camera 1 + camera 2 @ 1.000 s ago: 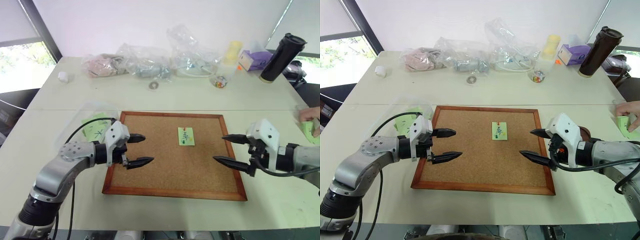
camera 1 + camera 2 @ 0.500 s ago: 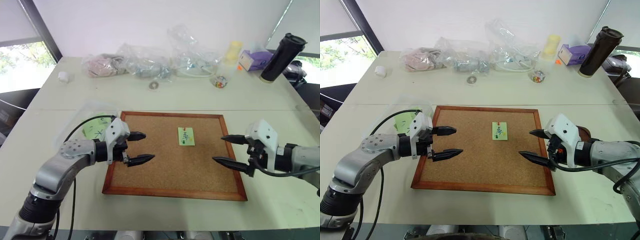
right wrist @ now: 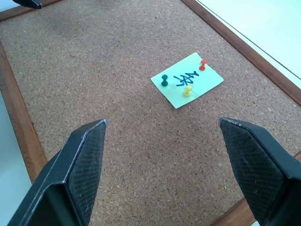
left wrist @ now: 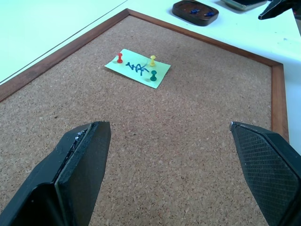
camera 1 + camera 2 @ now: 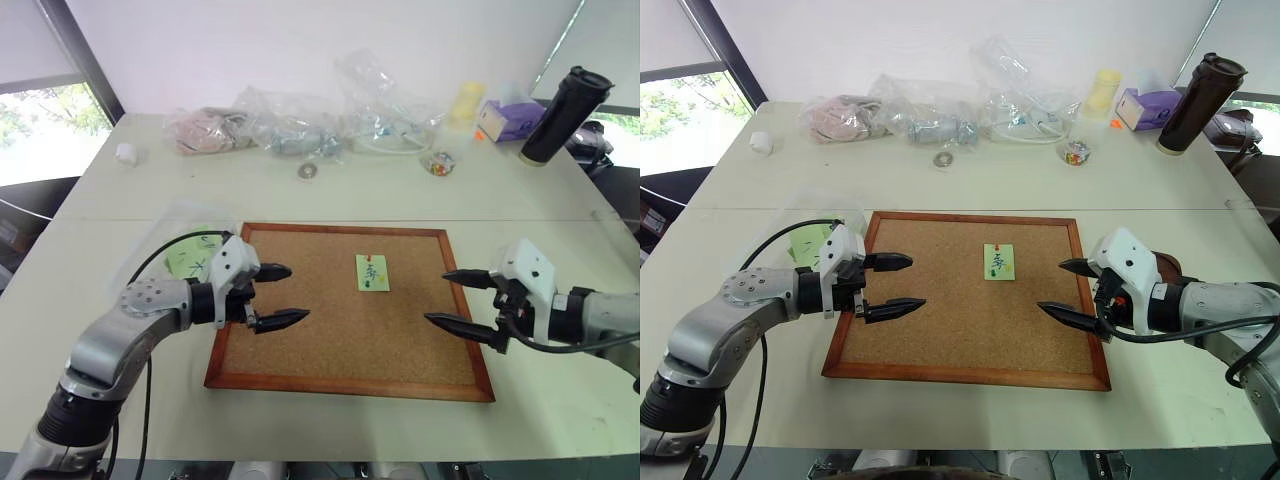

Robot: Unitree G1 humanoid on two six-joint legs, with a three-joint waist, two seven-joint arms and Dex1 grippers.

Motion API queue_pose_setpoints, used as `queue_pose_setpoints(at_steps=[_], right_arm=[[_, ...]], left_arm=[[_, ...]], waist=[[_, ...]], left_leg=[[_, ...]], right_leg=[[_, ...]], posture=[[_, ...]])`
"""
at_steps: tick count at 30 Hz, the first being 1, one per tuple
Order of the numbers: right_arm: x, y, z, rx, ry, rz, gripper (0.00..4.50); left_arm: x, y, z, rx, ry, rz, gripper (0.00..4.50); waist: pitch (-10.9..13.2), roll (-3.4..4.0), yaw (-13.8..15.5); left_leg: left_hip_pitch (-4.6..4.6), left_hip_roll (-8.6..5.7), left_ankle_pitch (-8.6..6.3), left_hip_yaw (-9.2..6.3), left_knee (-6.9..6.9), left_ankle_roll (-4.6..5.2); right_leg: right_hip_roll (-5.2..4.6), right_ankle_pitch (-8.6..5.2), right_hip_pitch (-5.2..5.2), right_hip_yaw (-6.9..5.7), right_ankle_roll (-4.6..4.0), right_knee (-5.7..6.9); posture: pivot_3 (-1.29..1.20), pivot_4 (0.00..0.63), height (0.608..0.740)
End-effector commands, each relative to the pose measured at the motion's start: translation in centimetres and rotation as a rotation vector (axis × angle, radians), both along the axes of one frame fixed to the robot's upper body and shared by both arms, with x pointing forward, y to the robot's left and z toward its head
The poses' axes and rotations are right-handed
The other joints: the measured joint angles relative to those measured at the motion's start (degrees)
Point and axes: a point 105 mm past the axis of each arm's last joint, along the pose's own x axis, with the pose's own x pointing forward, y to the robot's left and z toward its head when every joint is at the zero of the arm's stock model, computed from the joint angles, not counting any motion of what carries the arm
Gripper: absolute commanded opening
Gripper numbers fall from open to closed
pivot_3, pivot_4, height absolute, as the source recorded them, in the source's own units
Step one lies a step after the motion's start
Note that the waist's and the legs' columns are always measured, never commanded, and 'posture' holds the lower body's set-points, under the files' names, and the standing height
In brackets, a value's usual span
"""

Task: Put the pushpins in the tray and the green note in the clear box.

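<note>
Green note [image 5: 372, 273] held by 3 pushpins [image 3: 187, 90] sits mid-corkboard [image 5: 350, 345], long axis 12-to-6, between both empty, wide-open grippers: left gripper [image 5: 277, 296] at its 8 o'clock, right gripper [image 5: 455, 300] at 4, both about equally near.

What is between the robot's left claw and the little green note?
Just bare corkboard between the left gripper and the green note, seen in the left wrist view.
</note>
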Motion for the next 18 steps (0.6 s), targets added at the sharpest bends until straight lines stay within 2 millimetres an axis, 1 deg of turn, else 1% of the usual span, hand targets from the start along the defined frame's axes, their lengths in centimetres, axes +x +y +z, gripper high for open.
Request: queue_pose_setpoints(at_steps=[1, 2, 4, 5, 8, 9, 10, 12, 13, 15, 18], right_arm=[[0.1, 0.3, 0.8, -0.002, -0.046, 0.015, 3.95], [0.1, 0.3, 0.8, -0.003, -0.047, 0.015, 3.95], [0.1, 0.4, 0.7, -0.002, -0.048, 0.016, 3.95], [0.1, 0.4, 0.8, -0.002, -0.048, 0.016, 3.95], [0.2, 0.4, 0.7, -0.002, -0.05, 0.016, 3.95], [0.3, 0.5, 0.7, 0.0, -0.054, 0.015, 3.95], [0.5, 0.6, 0.7, 0.006, -0.059, 0.014, 3.95], [0.9, 0.9, 0.8, 0.013, -0.075, 0.02, 3.95], [1.0, 1.1, 0.8, 0.016, -0.082, 0.021, 3.95], [1.5, 1.7, 0.9, 0.027, -0.096, 0.033, 3.95], [2.3, 2.3, 1.0, 0.041, -0.11, 0.041, 3.95]], left_arm=[[0.0, -0.4, 1.3, -0.017, -0.062, -0.02, 4.45], [0.2, -0.5, 1.4, -0.017, -0.079, -0.016, 4.45], [0.5, -0.6, 1.4, -0.011, -0.1, -0.011, 3.94], [0.5, -0.8, 1.2, -0.004, -0.108, -0.02, 3.61], [0.4, -1.5, 0.4, 0.021, -0.126, -0.045, 2.16], [0.4, -1.6, 0.0, 0.031, -0.132, -0.047, 1.74], [0.5, -1.8, -0.5, 0.046, -0.139, -0.046, 1.16], [0.8, -2.0, -1.8, 0.061, -0.144, -0.04, 0.25], [0.9, -2.1, -2.2, 0.061, -0.141, -0.036, 0.05], [1.1, -2.1, -3.5, 0.084, -0.137, -0.03, 0.05], [1.4, -2.2, -4.8, 0.096, -0.124, -0.023, 0.05]], waist=[[0.0, 0.0, 0.0], [0.0, 0.0, 0.0], [0.0, 0.0, 0.0], [0.0, 0.0, 0.0], [0.0, 0.0, 0.0], [0.0, 0.0, 0.0], [0.0, 0.0, 0.0], [0.0, 0.0, 0.0], [0.0, 0.0, 0.0], [0.0, 0.0, -0.1], [0.0, 0.01, -0.1]], left_leg=[[0.0, 0.0, 0.0, 0.0, 0.0, 0.0], [0.0, 0.0, 0.0, 0.0, 0.0, 0.0], [0.0, 0.0, 0.0, 0.0, 0.0, 0.0], [0.0, 0.0, 0.0, 0.0, 0.0, 0.0], [0.0, -0.01, 0.0, 0.0, 0.0, 0.0], [0.0, -0.01, 0.01, 0.0, 0.0, -0.02], [0.0, -0.01, 0.02, 0.0, 0.0, -0.03], [0.0, -0.01, 0.03, 0.01, 0.0, -0.04], [0.01, -0.01, 0.03, 0.01, 0.0, -0.05], [-0.01, -0.01, 0.04, 0.0, -0.01, -0.06], [-0.02, -0.01, 0.04, 0.01, -0.01, -0.07]], right_leg=[[0.0, 0.0, 0.0, 0.0, 0.0, 0.0], [0.0, 0.0, 0.0, 0.0, 0.0, 0.0], [0.0, 0.0, 0.0, 0.0, 0.0, 0.0], [0.0, 0.0, 0.0, -0.01, 0.0, 0.0], [0.01, 0.0, 0.0, 0.0, 0.0, 0.0], [0.01, 0.0, 0.0, 0.0, 0.0, 0.0], [0.01, 0.0, 0.0, 0.0, 0.0, 0.0], [0.01, 0.0, 0.01, 0.0, 0.0, 0.0], [0.01, 0.0, 0.01, -0.01, 0.0, 0.0], [0.02, 0.0, -0.04, -0.01, 0.0, 0.01], [0.03, 0.0, -0.06, -0.01, 0.0, 0.01]], posture=[[0.0, 0.15, 0.74], [0.0, 0.15, 0.74], [0.0, 0.15, 0.74], [0.0, 0.15, 0.74], [0.0, 0.15, 0.74], [0.0, 0.15, 0.74], [0.0, 0.15, 0.74], [0.0, 0.15, 0.74], [0.0, 0.15, 0.74], [0.0, 0.15, 0.74], [0.0, 0.15, 0.74]])
